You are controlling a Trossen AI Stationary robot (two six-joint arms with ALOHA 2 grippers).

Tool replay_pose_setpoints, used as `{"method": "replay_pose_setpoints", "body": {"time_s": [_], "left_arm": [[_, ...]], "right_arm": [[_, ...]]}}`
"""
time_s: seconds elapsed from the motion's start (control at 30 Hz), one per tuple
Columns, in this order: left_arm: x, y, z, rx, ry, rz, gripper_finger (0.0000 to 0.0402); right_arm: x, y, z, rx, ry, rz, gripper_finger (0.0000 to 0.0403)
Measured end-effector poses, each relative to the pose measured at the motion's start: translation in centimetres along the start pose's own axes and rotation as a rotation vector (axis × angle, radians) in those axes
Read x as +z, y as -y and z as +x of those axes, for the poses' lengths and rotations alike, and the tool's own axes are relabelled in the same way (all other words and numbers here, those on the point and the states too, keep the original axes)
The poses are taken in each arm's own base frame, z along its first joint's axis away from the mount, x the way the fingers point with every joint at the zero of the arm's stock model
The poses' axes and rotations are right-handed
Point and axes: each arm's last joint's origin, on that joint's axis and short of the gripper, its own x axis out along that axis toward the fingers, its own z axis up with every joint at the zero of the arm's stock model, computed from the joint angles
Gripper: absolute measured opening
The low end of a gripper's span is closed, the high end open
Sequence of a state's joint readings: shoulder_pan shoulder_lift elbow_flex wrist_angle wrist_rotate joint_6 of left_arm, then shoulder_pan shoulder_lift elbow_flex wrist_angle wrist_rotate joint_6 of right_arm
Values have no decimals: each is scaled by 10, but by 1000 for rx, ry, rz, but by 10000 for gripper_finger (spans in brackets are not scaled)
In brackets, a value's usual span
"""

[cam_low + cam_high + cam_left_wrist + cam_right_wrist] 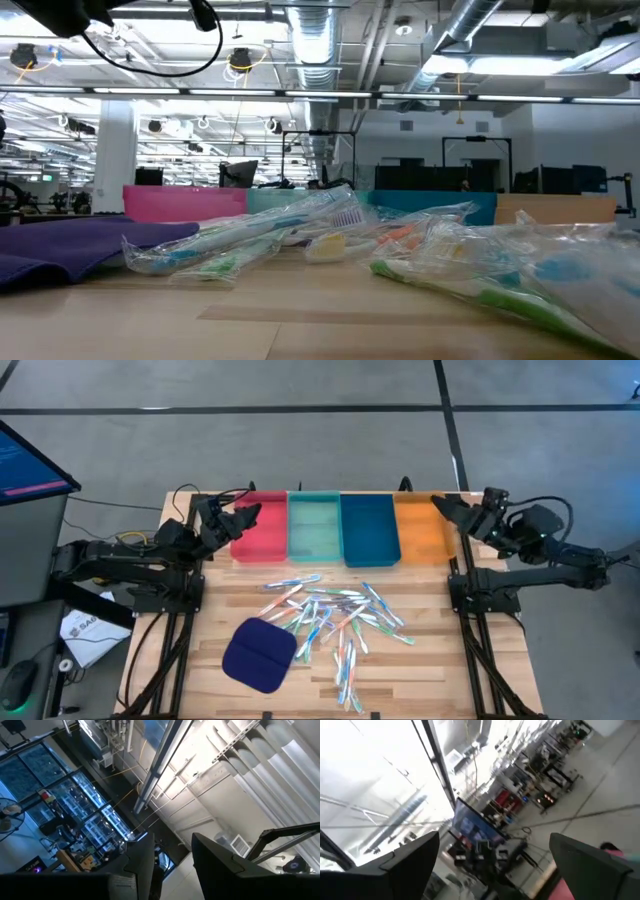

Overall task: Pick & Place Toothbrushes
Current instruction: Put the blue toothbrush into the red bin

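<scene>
Several toothbrushes (335, 618) in clear wrappers lie in a loose heap on the middle of the wooden table; the low view shows the toothbrushes (300, 225) close up. My left gripper (252, 515) hangs raised at the far left, over the red tray's (262, 535) left edge. In its wrist view the left gripper (172, 867) points up at the ceiling, open, with nothing between the fingers. My right gripper (438, 506) hangs raised at the far right, by the orange tray (420, 532). There the right gripper (495, 865) stands wide open and empty.
Four trays stand side by side along the far edge: red, teal (313, 528), blue (370, 530), orange. A dark blue cloth pad (258, 653) lies left of the heap near the front edge. A monitor (30, 460) stands beyond the table's left side.
</scene>
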State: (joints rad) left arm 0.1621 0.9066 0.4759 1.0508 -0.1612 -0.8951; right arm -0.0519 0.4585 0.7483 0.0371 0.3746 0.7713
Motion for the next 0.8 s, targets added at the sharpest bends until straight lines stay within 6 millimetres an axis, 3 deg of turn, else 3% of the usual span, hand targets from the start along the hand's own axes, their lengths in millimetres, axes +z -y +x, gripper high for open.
{"method": "replay_pose_setpoints", "body": {"time_s": [0.23,0.4,0.8], "left_arm": [[-1,0,0,-14,-23,0,127],[-2,1,0,-17,-28,-3,127],[-3,2,0,-39,-57,-8,127]], "right_arm": [[9,-7,1,59,103,79,373],[5,-7,6,65,83,126,373],[-34,-10,19,259,-439,163,372]]}}
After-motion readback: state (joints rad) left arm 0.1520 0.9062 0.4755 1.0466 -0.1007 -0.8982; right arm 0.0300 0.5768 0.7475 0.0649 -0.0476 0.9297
